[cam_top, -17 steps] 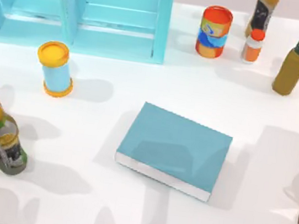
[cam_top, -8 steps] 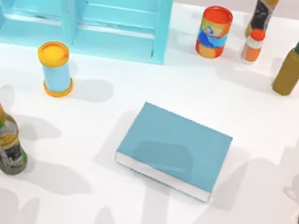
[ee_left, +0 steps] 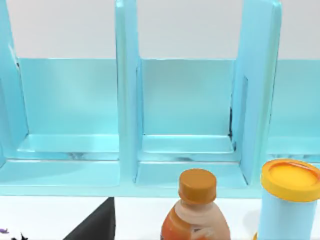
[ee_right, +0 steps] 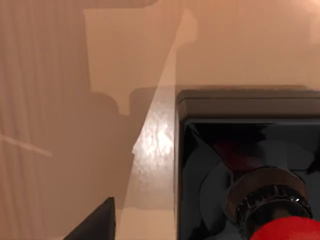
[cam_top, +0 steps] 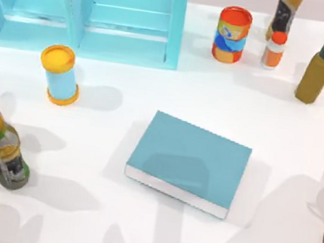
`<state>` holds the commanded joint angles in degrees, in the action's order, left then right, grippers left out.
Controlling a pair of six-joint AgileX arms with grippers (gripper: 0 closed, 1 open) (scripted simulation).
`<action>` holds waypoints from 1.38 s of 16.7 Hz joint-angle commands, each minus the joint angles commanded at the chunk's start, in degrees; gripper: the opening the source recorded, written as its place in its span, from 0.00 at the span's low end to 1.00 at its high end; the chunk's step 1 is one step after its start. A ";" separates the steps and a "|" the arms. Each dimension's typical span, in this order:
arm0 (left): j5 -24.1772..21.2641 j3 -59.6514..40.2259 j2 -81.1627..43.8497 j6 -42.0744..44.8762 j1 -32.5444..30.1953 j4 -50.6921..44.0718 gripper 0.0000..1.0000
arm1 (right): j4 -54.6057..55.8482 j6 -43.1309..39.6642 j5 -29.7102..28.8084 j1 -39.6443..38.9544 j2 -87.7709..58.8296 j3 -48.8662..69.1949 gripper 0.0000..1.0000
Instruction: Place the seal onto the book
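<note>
Along the counter's (cam_top: 154,90) far edge stands the light-blue cabinet (cam_top: 87,8), unchanged from the earlier frames. Near the counter's centre lies the book (cam_top: 188,161), closed, teal cover up, in the same position as before; only the shadows toward the right edge have shifted. The yellow-capped blue canister (cam_top: 60,75) stands toward the left edge. In the right wrist view, the seal (ee_right: 250,175) appears close up, black base and red knob. Finger state: cannot tell for either arm.

Orange-capped bottle (ee_left: 196,210) and yellow-lidded canister (ee_left: 289,200) perhaps near cabinet (ee_left: 150,115).
</note>
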<state>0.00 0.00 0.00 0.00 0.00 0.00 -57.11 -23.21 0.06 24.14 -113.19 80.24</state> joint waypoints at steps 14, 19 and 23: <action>0.00 0.00 0.00 0.00 0.00 0.00 1.00 | 0.00 0.00 0.00 0.00 0.00 0.00 0.00; 0.00 0.00 0.00 0.00 0.00 0.00 1.00 | 0.00 0.00 0.00 0.00 0.00 0.00 0.00; 0.00 0.00 0.00 0.00 0.00 0.00 1.00 | -0.16 0.18 -0.01 -0.10 0.10 0.18 0.00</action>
<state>0.00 0.00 0.00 0.00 0.00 0.00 -57.27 -23.03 0.05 24.04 -113.09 80.42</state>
